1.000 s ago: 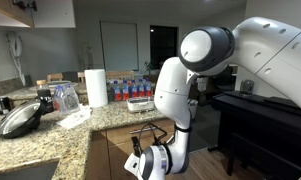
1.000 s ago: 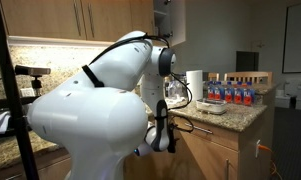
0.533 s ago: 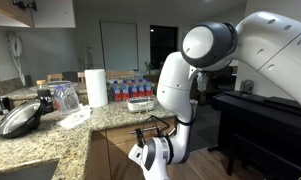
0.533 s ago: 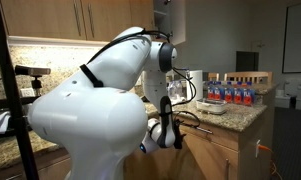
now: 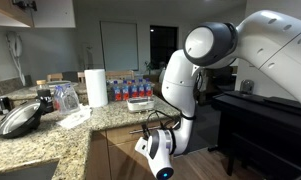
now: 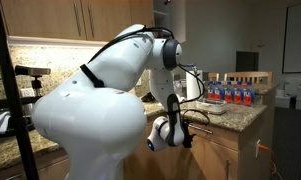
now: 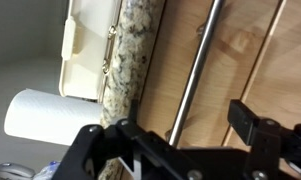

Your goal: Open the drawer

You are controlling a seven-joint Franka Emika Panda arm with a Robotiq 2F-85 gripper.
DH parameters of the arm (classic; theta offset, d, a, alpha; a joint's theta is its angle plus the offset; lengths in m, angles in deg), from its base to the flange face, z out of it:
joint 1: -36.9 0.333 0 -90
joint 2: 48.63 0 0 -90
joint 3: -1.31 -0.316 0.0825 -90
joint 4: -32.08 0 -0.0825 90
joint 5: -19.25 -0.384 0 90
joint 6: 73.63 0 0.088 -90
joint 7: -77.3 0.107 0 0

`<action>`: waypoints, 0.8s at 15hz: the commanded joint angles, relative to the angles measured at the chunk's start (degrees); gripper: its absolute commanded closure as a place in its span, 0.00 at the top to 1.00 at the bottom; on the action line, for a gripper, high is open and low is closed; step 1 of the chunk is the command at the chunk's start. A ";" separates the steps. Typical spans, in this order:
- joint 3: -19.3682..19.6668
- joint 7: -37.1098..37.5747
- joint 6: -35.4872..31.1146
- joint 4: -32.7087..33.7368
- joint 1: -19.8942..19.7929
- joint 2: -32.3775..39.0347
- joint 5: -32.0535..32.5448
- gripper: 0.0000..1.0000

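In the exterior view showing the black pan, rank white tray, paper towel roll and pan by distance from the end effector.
1. White tray, counter edge above the end effector.
2. Paper towel roll, farther along the counter.
3. Black pan, far end.

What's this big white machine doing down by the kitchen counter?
A white robot arm is bent down in front of the granite counter, working on opening the wooden drawer just beneath it. In the wrist view its fingers are spread apart, with the drawer's silver bar handle running between them. They have not closed on the handle yet, and the drawer looks shut.
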 commanded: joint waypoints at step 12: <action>-2.38 -10.05 -3.27 1.78 -3.22 0.92 -0.28 0.03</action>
